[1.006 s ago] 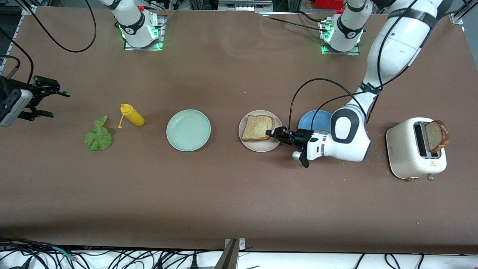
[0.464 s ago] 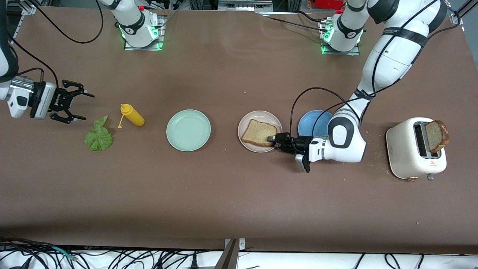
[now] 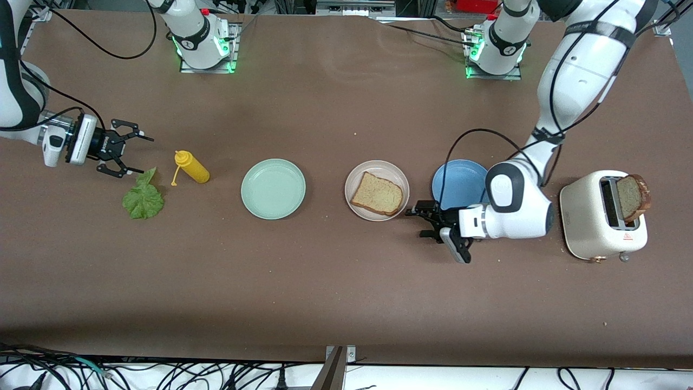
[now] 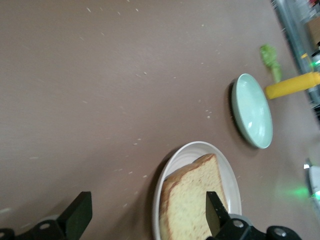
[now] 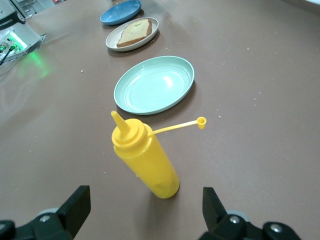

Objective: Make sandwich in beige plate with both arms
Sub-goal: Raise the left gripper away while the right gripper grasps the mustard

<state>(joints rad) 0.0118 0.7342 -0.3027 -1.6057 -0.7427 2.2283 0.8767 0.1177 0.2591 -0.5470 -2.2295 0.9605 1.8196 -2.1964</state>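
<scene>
**Beige plate carried one slice of bread, both end effectors empty**

Beige round shallow plate (image 3: 377, 190) sat mid-desk between the mint-green round plate (image 3: 273, 188) and the blue round plate (image 3: 459, 183). One square slice of brown wholemeal bread (image 3: 377, 194) lay flat on it, apart from any finger. The left end effector (image 3: 426, 219) hung low just beside the plate's rim, toward the left arm's end, fingers spread wide and holding nothing. A second brown slice (image 3: 632, 196) stood in the white toaster (image 3: 601, 215) near that end. The right end effector (image 3: 123, 154), also wide and empty, hovered close over the crinkled green lettuce leaf (image 3: 143, 197), with the yellow plastic squeeze bottle (image 3: 191, 167) standing beside the leaf on the brown desk (image 3: 335, 281).
</scene>
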